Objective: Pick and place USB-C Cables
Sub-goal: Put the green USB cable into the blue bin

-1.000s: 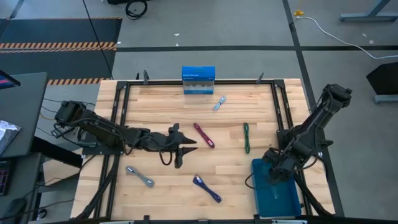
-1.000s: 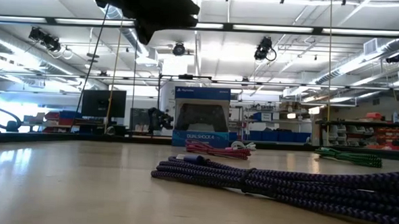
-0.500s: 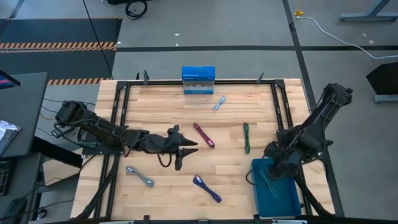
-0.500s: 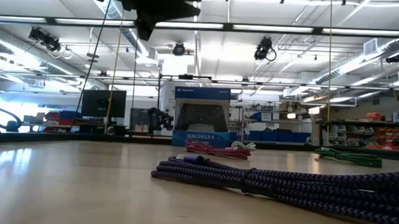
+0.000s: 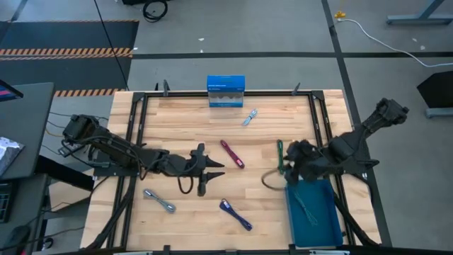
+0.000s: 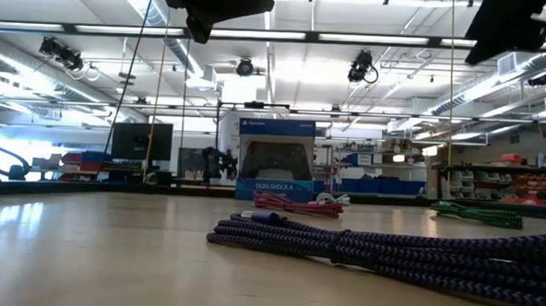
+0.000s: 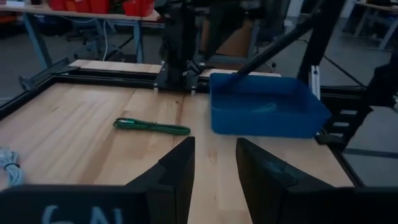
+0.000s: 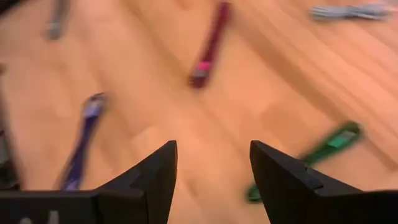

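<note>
The right gripper [image 5: 291,157] hung empty, fingers spread, beside the dark green cable [image 5: 280,156] — a skewed descent risked nudging it; left gripper [image 5: 205,172] waited, parted, empty.

Two black jointed arms trailing looped dark cables, each ending in matte-black wedge-shaped fingers [image 8: 155,177].
</note>
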Tool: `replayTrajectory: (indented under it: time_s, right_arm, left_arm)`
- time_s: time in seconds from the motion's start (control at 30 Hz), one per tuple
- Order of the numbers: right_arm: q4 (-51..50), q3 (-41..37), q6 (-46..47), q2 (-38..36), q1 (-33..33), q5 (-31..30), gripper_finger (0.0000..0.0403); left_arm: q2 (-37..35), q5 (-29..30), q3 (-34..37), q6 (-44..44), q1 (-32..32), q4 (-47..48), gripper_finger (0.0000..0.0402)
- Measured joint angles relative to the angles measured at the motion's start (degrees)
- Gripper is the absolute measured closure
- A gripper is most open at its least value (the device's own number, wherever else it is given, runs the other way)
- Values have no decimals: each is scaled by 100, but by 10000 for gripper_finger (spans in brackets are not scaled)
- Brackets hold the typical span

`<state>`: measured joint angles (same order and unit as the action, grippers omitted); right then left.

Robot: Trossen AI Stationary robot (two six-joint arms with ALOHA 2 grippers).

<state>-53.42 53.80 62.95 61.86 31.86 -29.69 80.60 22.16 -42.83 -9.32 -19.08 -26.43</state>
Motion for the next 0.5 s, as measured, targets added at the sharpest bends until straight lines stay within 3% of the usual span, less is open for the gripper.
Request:
replayTrajectory:
  time_s: [0.2,0.5]
  right_arm:
    - [-147,-241,-330,1,-1032,822,195]
    - [6,-332,-785,1,-2157,1542,195]
  left_arm:
    - [2,30,0,-139,167,-250,276]
    - [2,30,0,-31,181,-724,276]
